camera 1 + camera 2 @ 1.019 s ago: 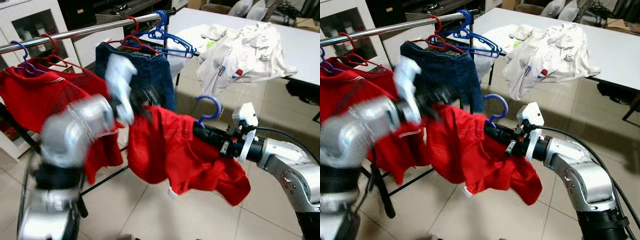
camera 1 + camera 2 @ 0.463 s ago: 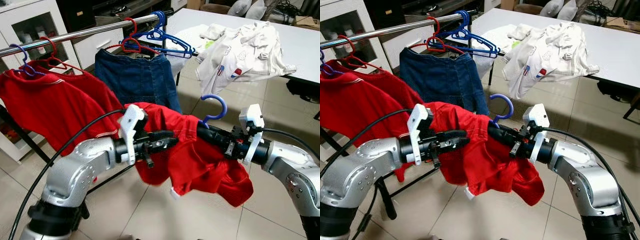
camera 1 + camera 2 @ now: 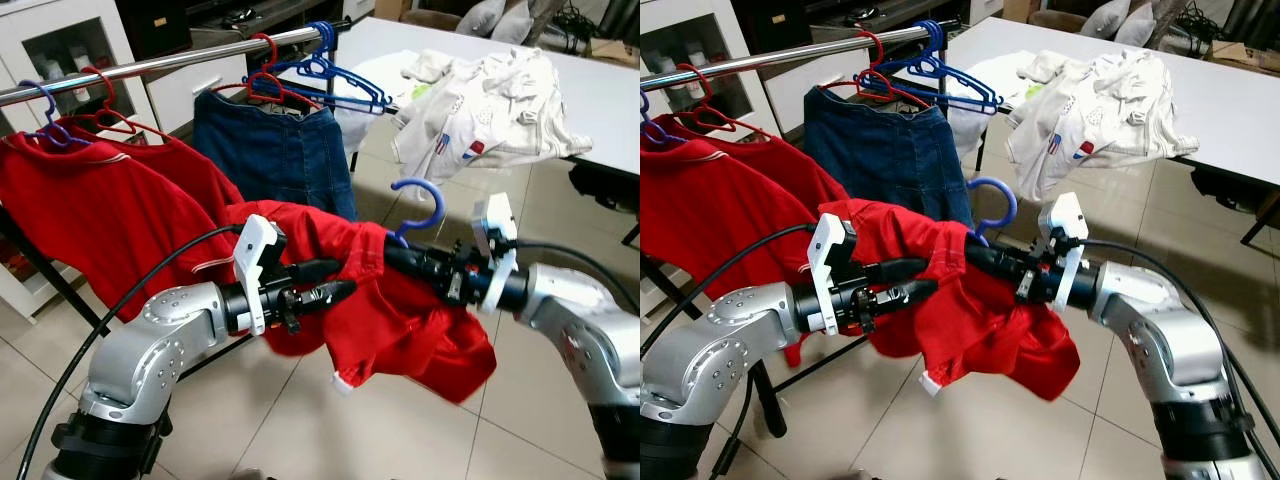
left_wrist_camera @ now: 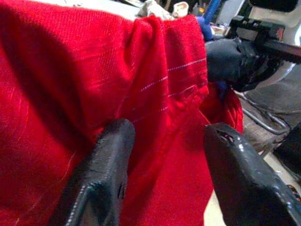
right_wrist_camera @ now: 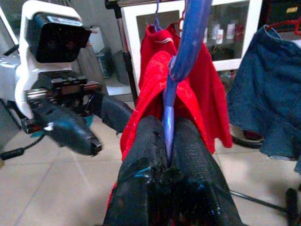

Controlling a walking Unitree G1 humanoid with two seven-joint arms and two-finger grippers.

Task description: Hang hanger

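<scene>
A blue hanger (image 3: 420, 203) carries a red shirt (image 3: 400, 325) that droops below it in mid-air, in front of the metal clothes rail (image 3: 150, 65). My right gripper (image 3: 397, 257) is shut on the hanger's neck just under the hook; the right wrist view shows the blue stem (image 5: 187, 42) pinched between the fingers (image 5: 141, 155). My left gripper (image 3: 335, 281) reaches in from the left at the shirt's other shoulder. It is open, its two fingers (image 4: 110, 160) spread with red cloth lying between and beyond them.
On the rail hang a denim skirt (image 3: 275, 150), two red shirts (image 3: 100, 200) and spare blue hangers (image 3: 330, 75). A white table (image 3: 610, 100) at the back right holds a heap of white clothes (image 3: 490, 100). Tiled floor lies below.
My left arm has swung down from in front of the rail, and its gripper now sits at the red shirt. The right gripper with the hanger has barely moved.
</scene>
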